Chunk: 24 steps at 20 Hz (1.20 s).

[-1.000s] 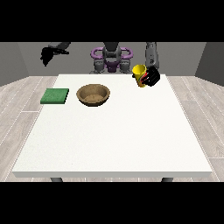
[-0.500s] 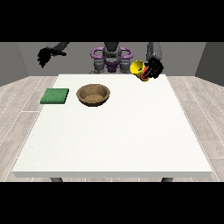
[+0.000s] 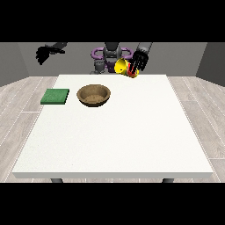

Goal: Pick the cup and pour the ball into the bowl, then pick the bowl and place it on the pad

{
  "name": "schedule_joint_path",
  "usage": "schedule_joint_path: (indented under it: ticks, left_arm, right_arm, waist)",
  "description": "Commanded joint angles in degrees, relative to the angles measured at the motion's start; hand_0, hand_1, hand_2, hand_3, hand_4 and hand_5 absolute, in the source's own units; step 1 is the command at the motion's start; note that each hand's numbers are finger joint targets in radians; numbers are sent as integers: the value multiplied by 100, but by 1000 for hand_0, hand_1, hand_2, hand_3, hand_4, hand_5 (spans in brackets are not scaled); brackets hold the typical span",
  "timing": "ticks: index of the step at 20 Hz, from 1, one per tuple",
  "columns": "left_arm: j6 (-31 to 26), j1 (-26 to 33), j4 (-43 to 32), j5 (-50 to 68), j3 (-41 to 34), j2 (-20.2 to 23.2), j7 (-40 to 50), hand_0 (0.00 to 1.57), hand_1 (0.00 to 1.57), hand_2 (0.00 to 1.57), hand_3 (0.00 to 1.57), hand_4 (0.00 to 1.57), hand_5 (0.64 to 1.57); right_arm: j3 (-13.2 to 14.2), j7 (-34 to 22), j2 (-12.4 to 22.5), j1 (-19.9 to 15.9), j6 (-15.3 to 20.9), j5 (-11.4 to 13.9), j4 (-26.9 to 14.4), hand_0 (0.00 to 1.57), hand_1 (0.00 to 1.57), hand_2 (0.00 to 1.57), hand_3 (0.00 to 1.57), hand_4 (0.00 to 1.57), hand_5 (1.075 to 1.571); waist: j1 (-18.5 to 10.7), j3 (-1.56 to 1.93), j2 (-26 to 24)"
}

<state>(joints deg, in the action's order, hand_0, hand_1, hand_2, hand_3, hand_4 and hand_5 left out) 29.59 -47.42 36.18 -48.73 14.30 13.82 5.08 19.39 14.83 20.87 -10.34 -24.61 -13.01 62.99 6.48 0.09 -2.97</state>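
- Rising since a moment ago, the yellow cup (image 3: 123, 67) is now tipping sideways above the table's (image 3: 114, 132) far edge.
- At the view's left, a hand (image 3: 44, 53) is hanging raised, fingers drooping relaxed.
- Green pad (image 3: 55, 96) is lying beside the wooden bowl (image 3: 93, 94).
- At the view's right, a hand (image 3: 139, 60) is clamping the cup.

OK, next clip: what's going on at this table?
The robot hand at the view's right holds a yellow cup tilted above the table's far edge, not yet over the wooden bowl. The green pad lies beside the bowl. The other robot hand hangs raised, holding nothing.
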Motion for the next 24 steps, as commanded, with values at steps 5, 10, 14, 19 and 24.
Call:
schedule_joint_path:
  ticks: [5,10,14,19,24]
  left_arm:
    - [-320,-452,-233,-2014,1508,-571,1221,1514,1514,1571,1571,1413,1378]
    - [-1148,-921,-467,-2830,2189,-964,1531,1498,1498,1571,1571,1571,1056]
    - [-1748,-1062,-706,-3640,2940,-1015,1548,1533,1533,1571,1571,1556,1164]
    - [-2275,-1382,-873,-4386,3423,-1121,1722,1465,1465,1571,1571,1481,1216]
    - [-2603,-1453,-626,-4584,3247,-1188,1363,1446,1446,1571,1571,1529,1129]
  right_arm:
    - [133,4,180,11,-76,-1,-452,0,0,0,0,0,1571]
    - [77,32,160,-210,-170,-31,-498,0,0,0,0,0,1571]
    - [110,160,187,-98,-393,-100,-671,0,0,0,0,0,1570]
    - [106,260,205,-253,-280,-19,-660,0,0,0,0,0,1571]
    - [164,223,314,-286,-320,-49,-782,0,0,0,0,0,1570]
  waist:
    - [-141,3,-324]
    - [34,0,-139]
    - [19,5,-275]
    - [63,-4,-100]
    - [-104,-8,3]
